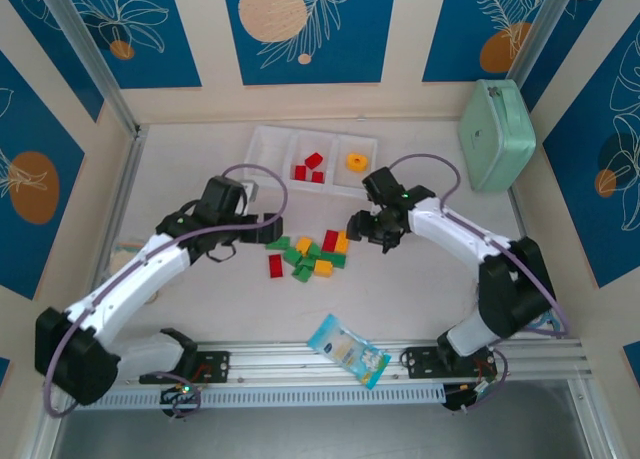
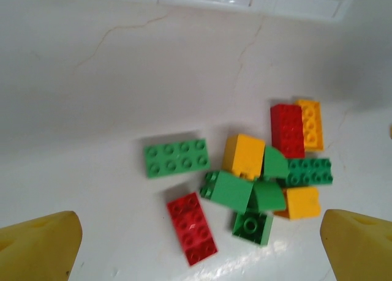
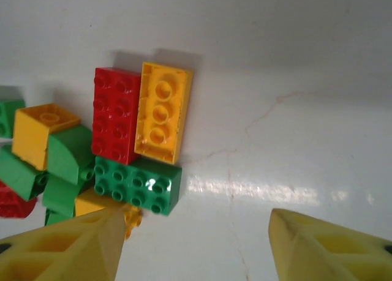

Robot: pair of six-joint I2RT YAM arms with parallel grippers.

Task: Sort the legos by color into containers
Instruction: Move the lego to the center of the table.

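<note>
White table (image 1: 420,309), blue leaf panels behind. Legos (image 1: 310,254) heaped mid-table, just near of the white tray (image 1: 272,142). Red bricks (image 1: 310,167) sit in its middle compartment, an orange ring (image 1: 357,161) in the right. Left gripper (image 2: 202,235) spread wide over the heap, right gripper (image 3: 196,223) apart too, nothing clamped.

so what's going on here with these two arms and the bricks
Two robot arms are sorting legos by colour into a white tray. Some red bricks sit in its middle compartment, an orange ring in the right one. The rest lie in a mixed pile on the table, with the left gripper and right gripper open on either side of it, holding nothing.
</note>
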